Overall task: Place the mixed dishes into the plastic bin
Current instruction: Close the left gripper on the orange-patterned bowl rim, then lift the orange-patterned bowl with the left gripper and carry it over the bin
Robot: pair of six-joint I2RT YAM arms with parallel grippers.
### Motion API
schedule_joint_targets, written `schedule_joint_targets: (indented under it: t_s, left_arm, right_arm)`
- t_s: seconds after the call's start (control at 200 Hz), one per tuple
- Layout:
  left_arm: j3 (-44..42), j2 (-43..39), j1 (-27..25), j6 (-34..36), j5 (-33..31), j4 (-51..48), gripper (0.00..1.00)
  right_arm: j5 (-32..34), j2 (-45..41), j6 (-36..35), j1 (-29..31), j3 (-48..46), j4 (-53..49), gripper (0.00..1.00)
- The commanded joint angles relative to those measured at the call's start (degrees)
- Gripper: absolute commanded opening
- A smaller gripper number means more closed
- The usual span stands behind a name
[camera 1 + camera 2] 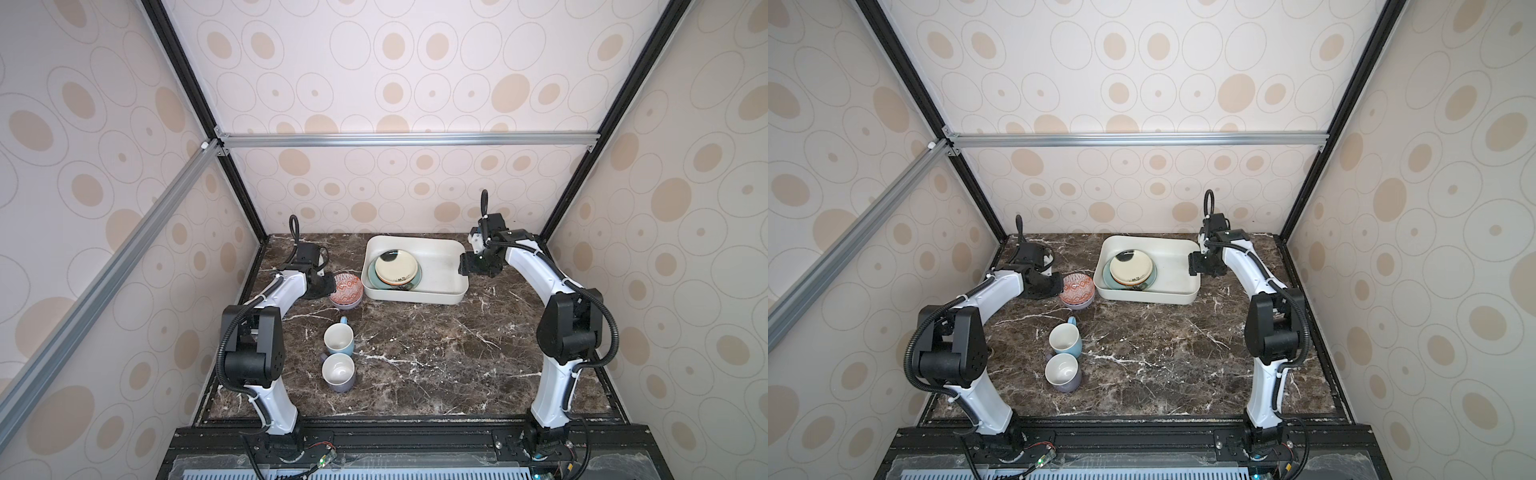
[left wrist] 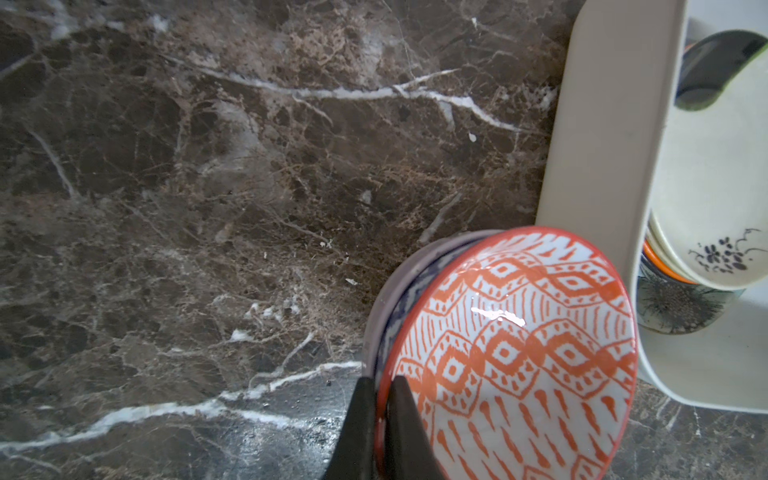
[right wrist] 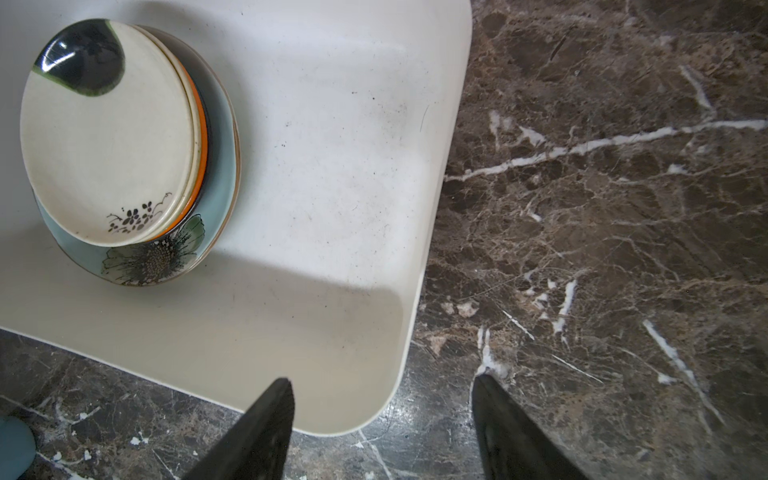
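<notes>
Marble topped the table [image 1: 415,353]. In a top view we saw the bin [image 1: 440,272] at the back, with the cream plate [image 1: 394,268] stacked on the teal plate [image 1: 417,283]. The bowl [image 1: 348,286] sat just left of it, partly hidden by the left gripper [image 1: 330,286]. The blue mug [image 1: 338,337] and lavender mug [image 1: 338,372] stood nearer. At the left wrist, its fingers [image 2: 361,415] pinched the bowl's rim, with a second bowl [image 2: 376,307] mostly hidden beneath. At the right wrist, the right gripper [image 3: 382,395] gaped empty over the bin's corner.
</notes>
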Motion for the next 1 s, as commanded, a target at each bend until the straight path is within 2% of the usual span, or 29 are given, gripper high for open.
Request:
schedule_joint_targets:
  t_s: [0.0,0.13,0.57,0.995]
  left_arm:
    - [2.92,0.64,-0.29,1.45,0.72,-1.39,0.05]
    - [3.95,0.72,-0.29,1.51,1.10,-1.96,0.00]
    - [7.51,-0.07,-0.30,1.52,2.26,-3.44,0.00]
    - [9.62,-1.89,-0.03,2.50,0.20,-5.24,0.00]
  right_arm:
    - [0.16,-2.38,0.38,0.39,-0.59,-0.46,0.71]
    - [-0.19,-2.64,0.51,0.42,-0.80,-0.36,0.71]
    - [-0.82,-3.55,0.93,0.35,-1.32,-0.07,0.71]
    - [-0.02,-4.96,1.20,0.33,-1.28,-0.61,0.71]
